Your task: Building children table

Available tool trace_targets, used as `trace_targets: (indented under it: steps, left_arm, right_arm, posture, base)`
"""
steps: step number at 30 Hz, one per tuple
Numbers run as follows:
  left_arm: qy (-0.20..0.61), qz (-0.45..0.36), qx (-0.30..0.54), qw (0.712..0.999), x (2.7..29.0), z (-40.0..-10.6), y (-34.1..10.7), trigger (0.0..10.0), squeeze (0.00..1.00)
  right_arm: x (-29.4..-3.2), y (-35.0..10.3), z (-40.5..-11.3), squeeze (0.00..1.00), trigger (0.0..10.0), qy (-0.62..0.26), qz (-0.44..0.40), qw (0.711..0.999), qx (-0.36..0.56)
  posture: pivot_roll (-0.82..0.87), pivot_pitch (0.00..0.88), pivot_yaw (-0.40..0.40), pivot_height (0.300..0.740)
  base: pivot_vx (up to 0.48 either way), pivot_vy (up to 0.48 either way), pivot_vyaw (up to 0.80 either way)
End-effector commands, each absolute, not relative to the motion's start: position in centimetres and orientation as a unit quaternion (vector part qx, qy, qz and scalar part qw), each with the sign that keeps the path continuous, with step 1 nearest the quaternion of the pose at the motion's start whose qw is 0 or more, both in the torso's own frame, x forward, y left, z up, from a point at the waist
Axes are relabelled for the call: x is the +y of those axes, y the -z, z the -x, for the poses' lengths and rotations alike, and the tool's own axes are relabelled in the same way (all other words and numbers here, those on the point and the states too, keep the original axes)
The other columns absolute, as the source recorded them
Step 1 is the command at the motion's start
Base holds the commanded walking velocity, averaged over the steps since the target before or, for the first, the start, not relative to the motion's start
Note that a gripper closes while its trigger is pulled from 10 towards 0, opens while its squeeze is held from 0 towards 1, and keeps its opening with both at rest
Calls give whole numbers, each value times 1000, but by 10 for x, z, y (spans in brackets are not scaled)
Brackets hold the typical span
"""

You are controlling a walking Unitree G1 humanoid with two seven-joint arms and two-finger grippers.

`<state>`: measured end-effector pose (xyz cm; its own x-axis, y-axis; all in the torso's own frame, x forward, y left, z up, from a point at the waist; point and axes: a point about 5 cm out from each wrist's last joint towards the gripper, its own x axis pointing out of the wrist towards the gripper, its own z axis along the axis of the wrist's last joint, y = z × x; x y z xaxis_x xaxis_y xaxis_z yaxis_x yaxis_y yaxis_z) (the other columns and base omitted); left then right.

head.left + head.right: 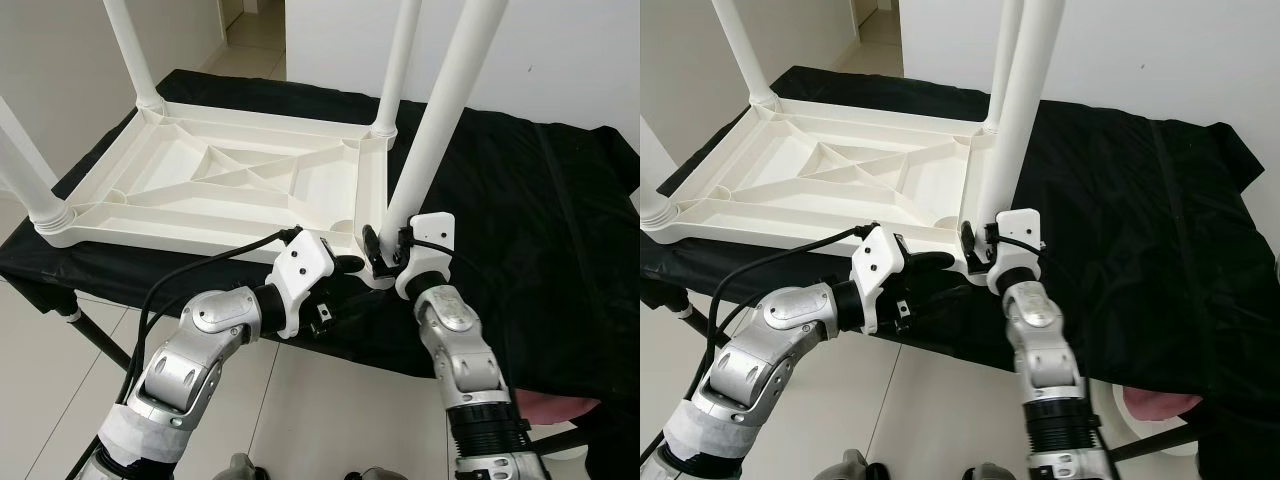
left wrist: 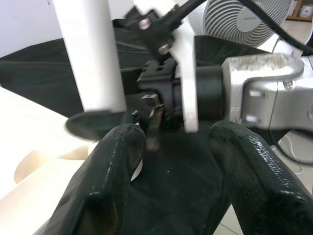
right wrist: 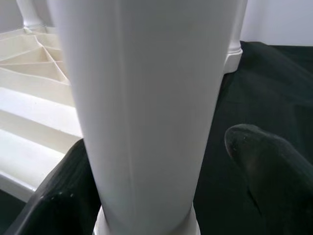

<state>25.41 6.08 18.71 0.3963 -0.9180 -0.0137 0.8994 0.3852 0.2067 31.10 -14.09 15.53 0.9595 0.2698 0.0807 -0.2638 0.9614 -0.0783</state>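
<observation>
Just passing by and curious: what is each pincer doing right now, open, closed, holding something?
Left pincer: open, holding nothing, beside the table's near corner.
Right pincer: fingers either side of the white table leg; a firm grip cannot be told.

The upturned children's table [image 1: 230,180] lies on my counter [image 1: 520,210], upper left of the frame, legs pointing up. My right tool [image 1: 385,245] straddles the near-right leg [image 1: 440,120] at centre. My left tool [image 1: 345,262] sits just left of it, at the table's near corner.
</observation>
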Motion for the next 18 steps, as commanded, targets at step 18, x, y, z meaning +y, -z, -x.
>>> trace_targets:
  steps: [18]
  left_arm:
    - [529, -97, -62, 841, 61, -262, -193, 10000, 0]
  right_arm:
    - [-148, -150, -340, 0, 10000, -372, 106, 922, -18]
  posture:
    - [-94, 33, 19, 740]
  base:
    - [0, 0, 0]
